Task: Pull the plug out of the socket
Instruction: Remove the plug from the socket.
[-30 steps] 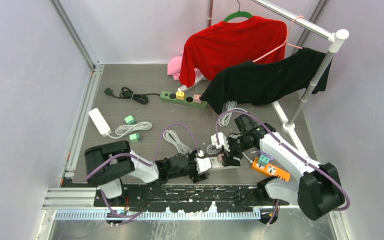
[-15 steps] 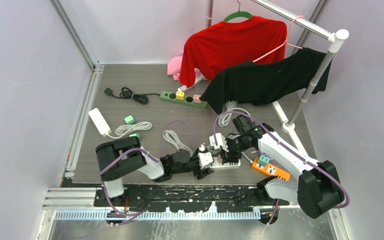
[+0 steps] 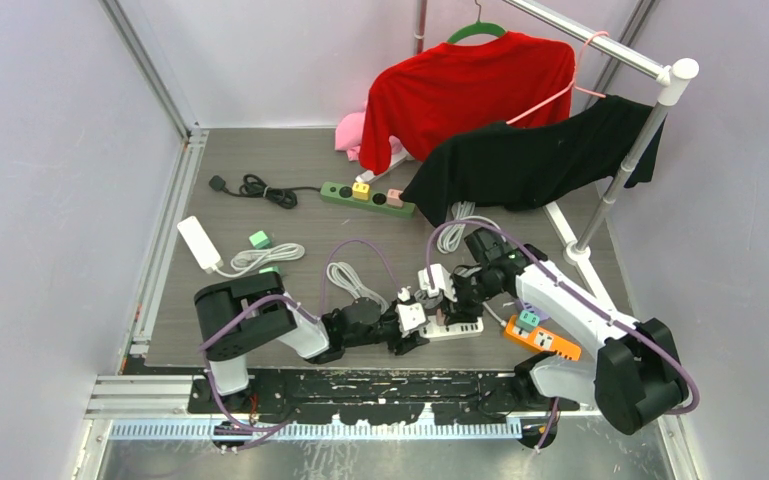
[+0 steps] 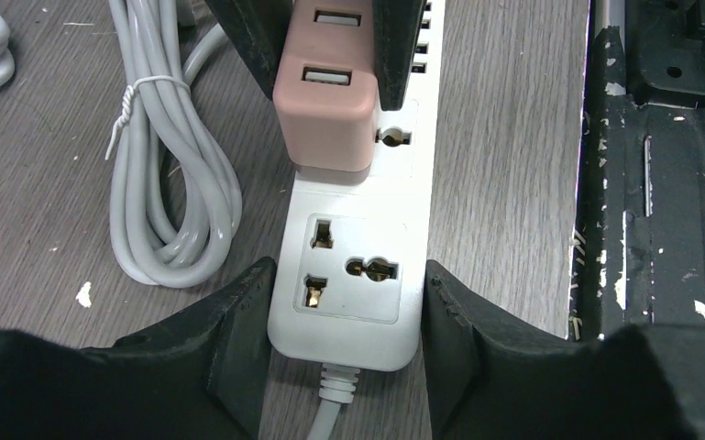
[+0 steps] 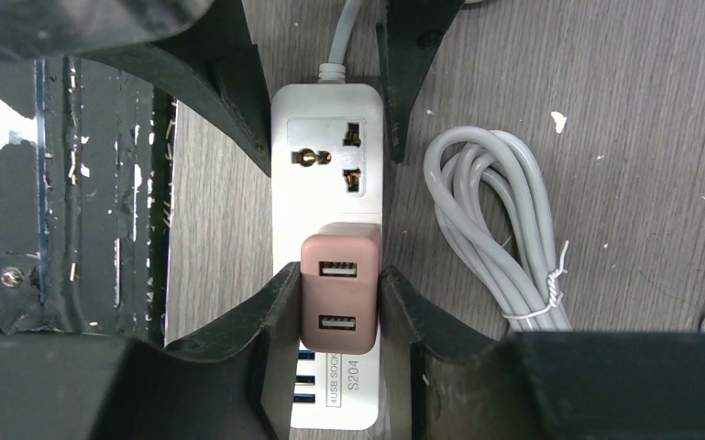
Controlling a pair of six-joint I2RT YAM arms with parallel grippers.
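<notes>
A white power strip [image 3: 457, 327] lies near the table's front edge. A pink two-port USB plug [image 5: 341, 295] sits in its socket. My left gripper [image 4: 346, 298] is shut on the cable end of the strip [image 4: 353, 266], one finger on each long side. My right gripper [image 5: 339, 289] is shut on the sides of the pink plug [image 4: 325, 101]. In the top view the left gripper [image 3: 412, 322] and the right gripper [image 3: 450, 303] meet over the strip, and the plug is mostly hidden there.
A bundled grey cable [image 4: 170, 183] lies beside the strip. An orange power strip [image 3: 542, 340] is to its right, a green one [image 3: 367, 198] farther back. A white adapter [image 3: 198, 243] with cable lies left. A clothes rack post [image 3: 600, 210] stands right. The black base rail [image 4: 660, 183] runs alongside.
The left arm has moved slightly right and its gripper has closed on the strip's cable end. The right gripper has closed on the pink plug. Both grippers closed within the last half second.
</notes>
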